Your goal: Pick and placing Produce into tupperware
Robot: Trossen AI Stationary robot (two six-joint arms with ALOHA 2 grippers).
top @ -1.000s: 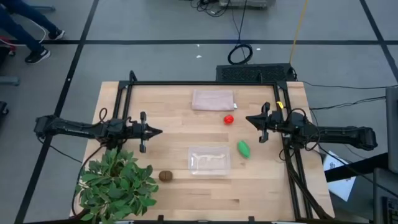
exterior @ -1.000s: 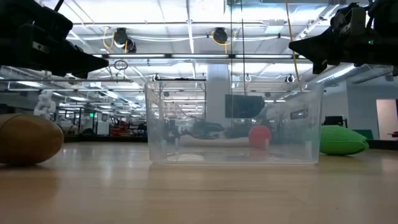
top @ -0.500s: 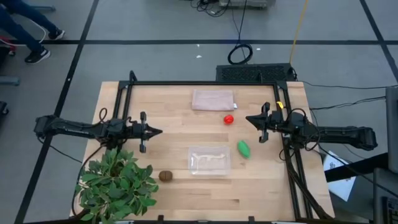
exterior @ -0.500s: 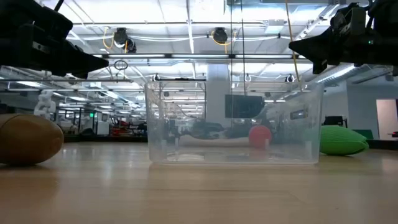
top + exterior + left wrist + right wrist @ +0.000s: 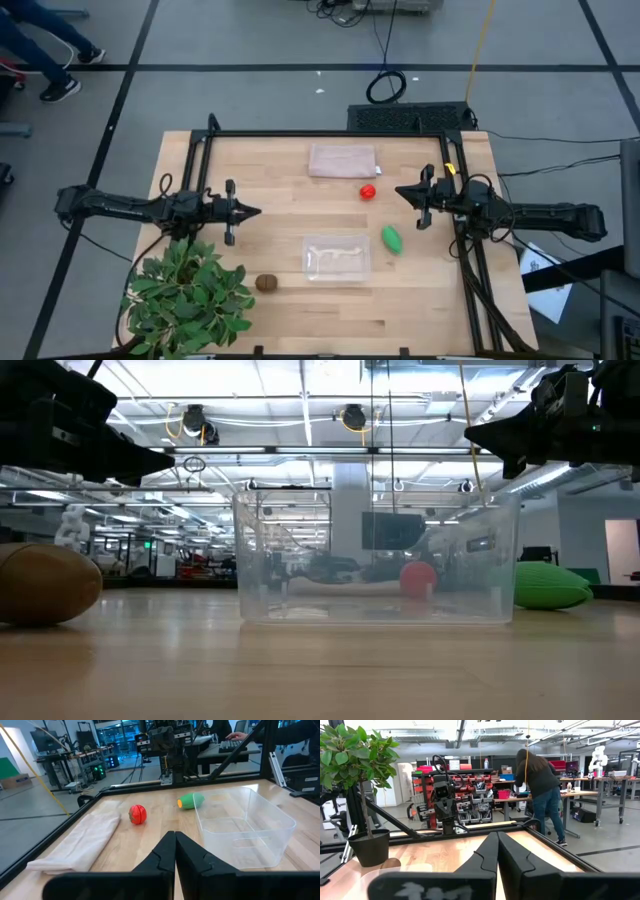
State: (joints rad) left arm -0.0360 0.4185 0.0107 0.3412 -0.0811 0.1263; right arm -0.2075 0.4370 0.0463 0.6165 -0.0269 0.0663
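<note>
The clear tupperware [image 5: 337,257] sits near the table's middle, toward the near edge, with nothing in it. The brown kiwi [image 5: 266,283] lies to its left, by the potted plant. The green oval [image 5: 391,239] lies to its right; the red fruit [image 5: 368,191] rests farther back. My left gripper [image 5: 258,211] hovers shut over the table's left side, pointing right. My right gripper [image 5: 399,191] hovers shut over the right side, pointing left, right of the red fruit. In the left wrist view the red fruit [image 5: 137,814], green oval [image 5: 190,801] and tupperware [image 5: 245,827] lie ahead.
A pinkish-beige flat cloth [image 5: 342,160] lies near the far edge. A leafy potted plant [image 5: 187,297] stands at the near left corner. A black frame [image 5: 330,133] rims the table. A person [image 5: 540,785] stands in the room beyond the table.
</note>
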